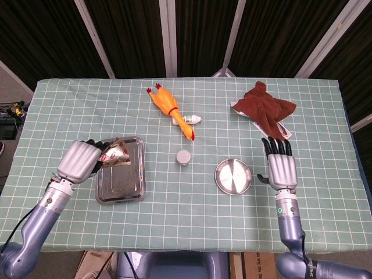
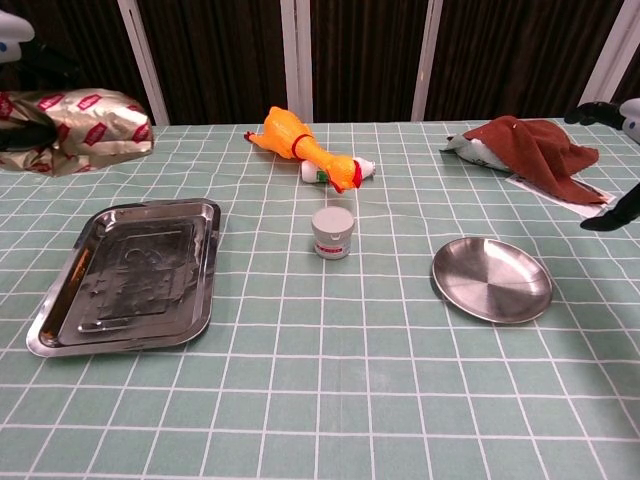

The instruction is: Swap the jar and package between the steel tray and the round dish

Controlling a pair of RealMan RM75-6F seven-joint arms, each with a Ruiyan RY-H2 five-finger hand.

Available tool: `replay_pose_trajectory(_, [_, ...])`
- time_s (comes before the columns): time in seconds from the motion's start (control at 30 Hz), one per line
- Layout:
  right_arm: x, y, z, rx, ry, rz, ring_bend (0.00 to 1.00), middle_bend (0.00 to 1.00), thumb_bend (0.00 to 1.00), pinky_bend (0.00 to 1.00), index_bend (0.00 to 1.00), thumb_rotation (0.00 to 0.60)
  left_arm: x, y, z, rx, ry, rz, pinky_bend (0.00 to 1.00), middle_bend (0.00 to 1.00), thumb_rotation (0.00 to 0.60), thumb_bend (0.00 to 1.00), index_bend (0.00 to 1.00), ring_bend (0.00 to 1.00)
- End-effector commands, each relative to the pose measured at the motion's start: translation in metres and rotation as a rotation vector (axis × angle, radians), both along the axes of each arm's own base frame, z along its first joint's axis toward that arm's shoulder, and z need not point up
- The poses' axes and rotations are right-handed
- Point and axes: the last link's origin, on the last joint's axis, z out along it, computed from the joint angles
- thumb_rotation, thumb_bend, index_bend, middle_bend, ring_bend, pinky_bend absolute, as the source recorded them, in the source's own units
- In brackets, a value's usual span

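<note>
Head view: left hand [image 1: 79, 160] grasps the package [image 1: 116, 153] above the tray [image 1: 120, 181]; right hand [image 1: 280, 168] released, fingers spread. Chest view alone shows the package [image 2: 78, 118] raised clear of the tray [image 2: 60, 318].

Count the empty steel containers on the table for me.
2: the steel tray at the left, with the held package above it, and the round dish right of the jar.
</note>
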Motion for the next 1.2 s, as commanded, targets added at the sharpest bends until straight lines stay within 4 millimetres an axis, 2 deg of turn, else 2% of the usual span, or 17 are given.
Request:
replay_pose_trajectory(0.03, [-0.001, 0.000, 0.001, 0.000, -0.003, -0.003, 0.09, 0.12, 0.16, 0.00, 0.12, 0.600, -0.032, -0.002, -0.006, 0.015, 0.020, 0.034, 0.63, 0.50, 0.600, 0.63, 0.40, 0.46])
replay_pose_trajectory(0.17, [-0.003, -0.001, 0.002, 0.005, 0.003, -0.001, 0.09, 0.12, 0.16, 0.00, 0.12, 0.600, -0.051, 0.006, -0.019, 0.023, -0.007, 0.032, 0.63, 0.50, 0.600, 0.63, 0.40, 0.46])
replay_pose_trajectory(0.37, [0.000, -0.001, -0.002, 0.063, -0.045, 0.025, 0.09, 0.12, 0.16, 0.00, 0.12, 0.600, -0.067, 0.010, -0.040, 0.003, 0.022, 0.029, 0.61, 0.47, 0.600, 0.60, 0.40, 0.41])
replay_pose_trajectory(0.47, [0.005, -0.003, -0.005, 0.085, -0.049, 0.051, 0.09, 0.11, 0.16, 0.00, 0.12, 0.600, -0.074, 0.012, -0.051, -0.001, 0.044, 0.031, 0.60, 0.44, 0.600, 0.55, 0.39, 0.37])
replay_pose_trajectory(0.7, [0.012, -0.006, -0.013, 0.098, -0.051, 0.073, 0.09, 0.12, 0.16, 0.00, 0.12, 0.600, -0.086, 0.015, -0.073, -0.029, 0.063, 0.070, 0.56, 0.41, 0.600, 0.44, 0.39, 0.34])
replay_pose_trajectory(0.87, [0.010, -0.006, -0.012, 0.091, -0.052, 0.060, 0.09, 0.11, 0.16, 0.00, 0.12, 0.600, -0.083, 0.019, -0.082, -0.044, 0.009, 0.092, 0.44, 0.33, 0.600, 0.32, 0.37, 0.26])
replay_pose_trajectory(1.0, [0.008, -0.006, -0.011, 0.088, -0.051, 0.053, 0.09, 0.12, 0.16, 0.00, 0.12, 0.600, -0.077, 0.021, -0.086, -0.067, -0.017, 0.092, 0.38, 0.30, 0.600, 0.29, 0.36, 0.22])
replay_pose_trajectory(1.13, [0.005, -0.006, -0.009, 0.085, -0.050, 0.043, 0.09, 0.11, 0.16, 0.00, 0.12, 0.600, -0.072, 0.020, -0.089, -0.083, -0.020, 0.080, 0.24, 0.22, 0.600, 0.18, 0.33, 0.10])
replay_pose_trajectory(1.2, [0.004, -0.006, -0.009, 0.084, -0.049, 0.040, 0.09, 0.11, 0.16, 0.00, 0.12, 0.600, -0.069, 0.019, -0.088, -0.083, -0.039, 0.076, 0.19, 0.18, 0.600, 0.16, 0.32, 0.06])
